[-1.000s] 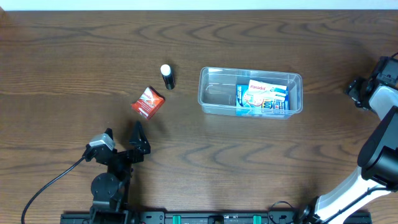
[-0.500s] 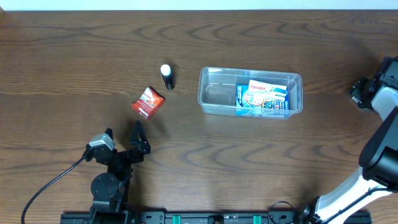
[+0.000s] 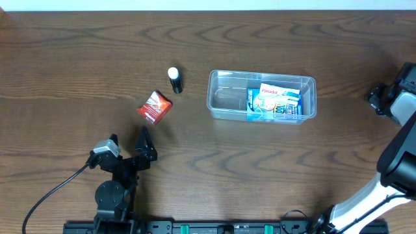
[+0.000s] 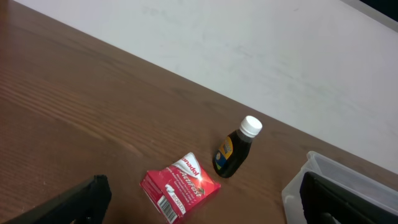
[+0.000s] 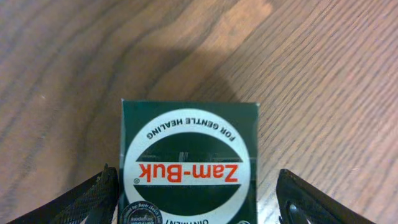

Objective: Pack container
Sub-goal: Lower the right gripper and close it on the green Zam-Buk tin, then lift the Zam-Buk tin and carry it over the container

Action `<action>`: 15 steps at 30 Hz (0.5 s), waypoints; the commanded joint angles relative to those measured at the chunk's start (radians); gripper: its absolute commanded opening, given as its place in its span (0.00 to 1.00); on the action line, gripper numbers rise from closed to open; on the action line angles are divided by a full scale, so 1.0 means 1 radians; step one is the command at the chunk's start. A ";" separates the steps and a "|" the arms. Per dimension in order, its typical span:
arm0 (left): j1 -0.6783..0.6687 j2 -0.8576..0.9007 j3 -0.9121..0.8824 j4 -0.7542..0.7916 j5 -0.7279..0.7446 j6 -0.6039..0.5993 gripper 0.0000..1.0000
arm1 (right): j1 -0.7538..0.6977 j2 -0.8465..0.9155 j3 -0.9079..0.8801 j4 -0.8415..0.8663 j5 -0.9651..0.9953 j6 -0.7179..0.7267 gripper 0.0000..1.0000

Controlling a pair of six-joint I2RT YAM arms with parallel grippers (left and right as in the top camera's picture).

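The clear container (image 3: 224, 97) lies right of centre with a blue and white box (image 3: 274, 102) in its right half. Its corner (image 4: 311, 177) shows in the left wrist view. A red box (image 3: 155, 106) (image 4: 181, 186) and a dark bottle with a white cap (image 3: 175, 80) (image 4: 235, 148) lie left of it. My left gripper (image 3: 128, 138) (image 4: 203, 182) stands open, short of the red box. My right gripper (image 3: 382, 97) (image 5: 198, 180) is at the far right, open around a green Zam-Buk box (image 5: 189, 158). Its left finger is close against the box and a gap shows on the right.
Dark wood table (image 3: 78, 58) all round. A white wall (image 4: 267, 56) runs behind the far edge. The left arm's base and cable (image 3: 58, 190) sit at the front left. The right arm's white link (image 3: 396, 156) slants along the right edge.
My right gripper has shifted slightly toward the front of the table. The left arm and the objects have not moved.
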 commanded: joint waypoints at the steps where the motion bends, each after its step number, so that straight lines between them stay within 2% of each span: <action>1: 0.005 -0.007 -0.021 -0.036 -0.027 0.016 0.98 | -0.006 0.042 -0.005 -0.002 -0.004 0.015 0.80; 6: 0.005 -0.007 -0.021 -0.036 -0.027 0.016 0.98 | -0.007 0.045 -0.005 0.000 -0.004 0.014 0.80; 15: 0.005 -0.007 -0.021 -0.036 -0.027 0.016 0.98 | -0.007 0.045 -0.005 0.000 -0.009 0.006 0.67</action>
